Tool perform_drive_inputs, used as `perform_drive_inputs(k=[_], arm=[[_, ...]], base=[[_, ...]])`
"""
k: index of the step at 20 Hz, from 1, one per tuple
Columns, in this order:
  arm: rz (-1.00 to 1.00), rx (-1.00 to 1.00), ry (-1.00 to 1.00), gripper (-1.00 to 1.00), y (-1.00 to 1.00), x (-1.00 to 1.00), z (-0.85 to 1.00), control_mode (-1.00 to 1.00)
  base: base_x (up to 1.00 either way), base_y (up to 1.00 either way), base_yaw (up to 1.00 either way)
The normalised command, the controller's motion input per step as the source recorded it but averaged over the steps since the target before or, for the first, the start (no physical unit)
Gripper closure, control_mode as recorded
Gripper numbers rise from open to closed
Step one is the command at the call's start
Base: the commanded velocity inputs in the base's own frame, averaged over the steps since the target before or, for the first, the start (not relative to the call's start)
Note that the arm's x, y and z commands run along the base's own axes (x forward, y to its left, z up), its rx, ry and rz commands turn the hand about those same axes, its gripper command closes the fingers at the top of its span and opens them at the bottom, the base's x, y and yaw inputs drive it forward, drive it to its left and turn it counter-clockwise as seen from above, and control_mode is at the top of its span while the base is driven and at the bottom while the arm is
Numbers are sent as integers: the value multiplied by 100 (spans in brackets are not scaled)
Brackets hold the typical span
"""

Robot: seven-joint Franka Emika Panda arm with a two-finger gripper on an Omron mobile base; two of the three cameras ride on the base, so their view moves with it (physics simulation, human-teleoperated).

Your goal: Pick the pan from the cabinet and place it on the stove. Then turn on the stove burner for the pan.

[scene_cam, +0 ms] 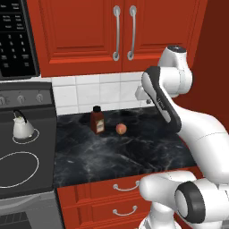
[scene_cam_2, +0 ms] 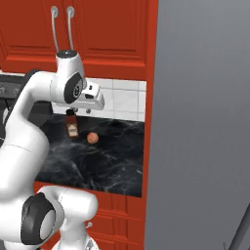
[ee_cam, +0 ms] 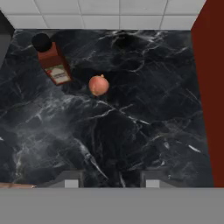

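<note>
The red cabinet (scene_cam: 85,31) hangs on the wall with both doors shut, its two silver bar handles (scene_cam: 124,33) side by side. The pan is hidden. At the left lies the dark glass-top stove (scene_cam: 31,183), with white ring outlines and grey knobs (scene_cam: 21,98) along its back. My gripper (ee_cam: 112,180) hovers over the black marble counter (ee_cam: 131,131) below the cabinet and points down at it. Its two fingertips (ee_cam: 72,179) stand apart, open, with only counter between them.
A white kettle (scene_cam: 22,126) sits on the stove's back ring. On the counter stand a brown sauce bottle (ee_cam: 52,61) and a small round peach-coloured fruit (ee_cam: 99,85). A black microwave (scene_cam: 15,40) hangs above the stove. A red side panel (ee_cam: 210,87) bounds the counter's right end, with red drawers (scene_cam: 120,197) below.
</note>
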Motion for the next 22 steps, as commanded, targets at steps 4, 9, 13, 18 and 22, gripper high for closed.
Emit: perform_drive_inputs(k=[4, 9, 13, 18, 22], arm=[[0, 0, -5, -100, 0, -16, 0, -100], [-2, 0, -28, -100, 20, -30, 3, -100], [-8, -4, -35, -100, 63, -1, 11, -100], [-8, -7, -26, -100, 78, 0, 17, -100], [-8, -5, -21, -100, 57, 6, 38, -100]], base=[[0, 0, 0], [0, 0, 0], [0, 0, 0], [0, 0, 0], [0, 0, 0]])
